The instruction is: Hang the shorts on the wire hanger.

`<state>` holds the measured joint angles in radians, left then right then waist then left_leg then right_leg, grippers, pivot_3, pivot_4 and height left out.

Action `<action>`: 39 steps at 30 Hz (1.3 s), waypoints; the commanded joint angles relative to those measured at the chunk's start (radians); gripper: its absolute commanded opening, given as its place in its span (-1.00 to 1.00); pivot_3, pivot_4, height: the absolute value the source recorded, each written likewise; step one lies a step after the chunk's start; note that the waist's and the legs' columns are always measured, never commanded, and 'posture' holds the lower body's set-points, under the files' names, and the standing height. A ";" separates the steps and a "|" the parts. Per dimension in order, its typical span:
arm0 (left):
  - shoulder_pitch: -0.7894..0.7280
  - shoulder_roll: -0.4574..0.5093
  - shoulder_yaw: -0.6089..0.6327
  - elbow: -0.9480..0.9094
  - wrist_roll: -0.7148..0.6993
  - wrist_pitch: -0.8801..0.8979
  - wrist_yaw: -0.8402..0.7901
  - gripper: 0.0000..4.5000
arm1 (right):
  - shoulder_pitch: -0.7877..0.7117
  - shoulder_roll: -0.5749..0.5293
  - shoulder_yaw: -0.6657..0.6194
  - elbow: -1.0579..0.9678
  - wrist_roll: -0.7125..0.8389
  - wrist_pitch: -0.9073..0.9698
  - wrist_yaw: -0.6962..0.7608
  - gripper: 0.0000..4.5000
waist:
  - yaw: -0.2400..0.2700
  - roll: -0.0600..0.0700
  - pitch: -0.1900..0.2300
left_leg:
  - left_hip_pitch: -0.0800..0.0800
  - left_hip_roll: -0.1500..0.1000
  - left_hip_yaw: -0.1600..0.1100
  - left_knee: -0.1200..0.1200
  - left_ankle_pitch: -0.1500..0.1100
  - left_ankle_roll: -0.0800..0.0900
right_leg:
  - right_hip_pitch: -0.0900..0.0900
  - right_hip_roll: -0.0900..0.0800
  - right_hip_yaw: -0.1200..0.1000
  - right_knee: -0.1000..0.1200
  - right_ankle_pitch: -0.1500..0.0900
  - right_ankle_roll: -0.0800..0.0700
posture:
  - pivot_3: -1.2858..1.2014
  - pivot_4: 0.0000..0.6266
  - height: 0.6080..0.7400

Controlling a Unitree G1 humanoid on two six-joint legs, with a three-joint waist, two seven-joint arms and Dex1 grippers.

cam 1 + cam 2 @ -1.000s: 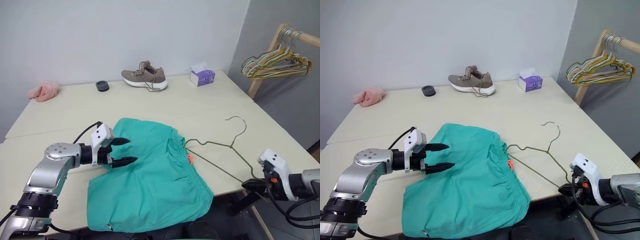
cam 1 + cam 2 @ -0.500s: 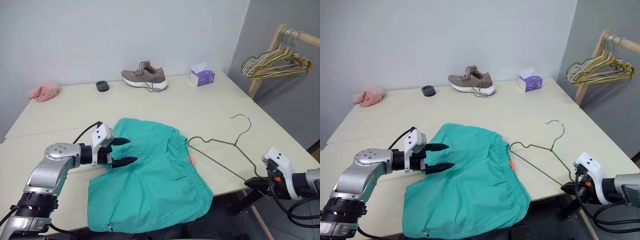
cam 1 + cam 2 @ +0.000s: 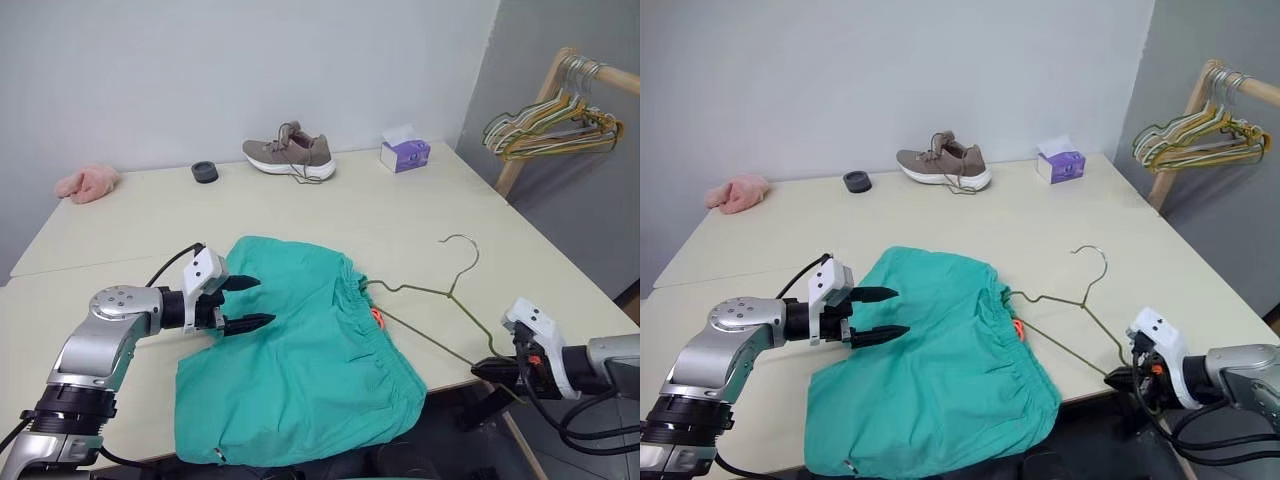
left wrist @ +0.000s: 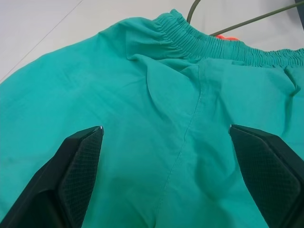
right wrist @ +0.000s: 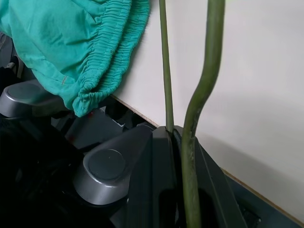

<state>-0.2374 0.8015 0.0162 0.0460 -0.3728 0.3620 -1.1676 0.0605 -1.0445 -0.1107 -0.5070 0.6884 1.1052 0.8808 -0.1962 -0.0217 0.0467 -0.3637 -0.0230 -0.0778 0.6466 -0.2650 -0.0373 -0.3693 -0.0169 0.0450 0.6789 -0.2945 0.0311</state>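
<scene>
The teal-green shorts (image 3: 300, 360) lie flat on the table's near side, waistband (image 4: 213, 45) to the right, with an orange tag (image 3: 379, 318). My left gripper (image 3: 265, 300) hovers open over their left part, fingers (image 4: 78, 175) spread above the cloth. The thin olive wire hanger (image 3: 470, 320) lies right of the shorts, hook pointing away from me and its left corner touching the waistband. At the table's front right edge my right gripper (image 3: 482, 368) is shut on the hanger's near corner (image 5: 164, 71).
A brown shoe (image 3: 290, 155), a purple tissue box (image 3: 404, 152), a black round lid (image 3: 205, 171) and a pink fuzzy cloth (image 3: 86, 183) sit along the table's far side. A wooden rack with bunched hangers (image 3: 555, 125) stands at the right.
The right gripper has shifted left with the hanger, so the hook and left corner now sit closer to the waistband. The left arm has not moved.
</scene>
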 commanded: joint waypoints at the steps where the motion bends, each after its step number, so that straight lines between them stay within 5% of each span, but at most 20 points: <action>1: -0.004 0.006 0.019 -0.031 -0.002 -0.013 0.004 0.99 | -0.044 0.029 0.041 -0.018 -0.009 0.008 -0.040 -1.00 | 0.000 0.000 0.000 | 0.000 0.000 0.000 0.000 0.000 0.000 | 0.000 0.000 0.000 0.000 0.000 0.000 | -0.16 -1.00 1.00; 10: -0.006 0.001 0.022 -0.035 -0.002 -0.011 0.015 0.99 | -0.125 0.122 0.133 0.054 -0.028 0.087 -0.135 -1.00 | 0.002 0.000 0.000 | 0.000 0.000 -0.001 0.000 0.000 0.000 | 0.000 0.000 0.000 0.000 0.000 0.000 | -0.15 -1.00 1.00; 23: -0.001 -0.016 0.040 -0.049 -0.018 0.002 0.058 0.99 | -0.347 0.373 0.069 0.129 0.075 0.350 -0.249 -1.00 | 0.003 0.000 0.000 | -0.001 0.000 -0.002 0.000 0.000 0.000 | -0.001 0.000 0.000 0.001 0.000 0.000 | -0.14 -1.00 1.00; 32: -0.133 -0.097 0.143 0.084 -0.006 -0.075 0.231 0.99 | -0.434 0.283 0.211 0.038 -0.035 0.147 -0.212 -1.00 | 0.004 0.000 0.000 | -0.001 0.000 -0.002 0.001 0.000 0.000 | -0.001 -0.001 -0.002 0.001 0.000 0.000 | -0.14 -1.00 1.00; 39: -0.187 -0.039 0.089 0.078 -0.015 -0.078 0.077 0.99 | -0.506 0.196 0.402 -0.035 -0.218 -0.100 -0.145 -1.00 | -0.002 0.001 0.000 | -0.001 0.000 -0.001 -0.001 0.000 0.000 | -0.002 -0.001 0.000 0.000 0.000 0.001 | -0.14 -1.00 1.00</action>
<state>-0.4031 0.7363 0.1144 0.1610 -0.3795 0.2949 -1.0374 -0.4113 -0.8302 0.2775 -0.4953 0.5111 1.0784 0.7086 -0.1977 -0.0209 0.0470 -0.3658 -0.0234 -0.0793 0.6458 -0.2649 -0.0372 -0.3721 -0.0179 0.0443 0.6792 -0.2941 0.0317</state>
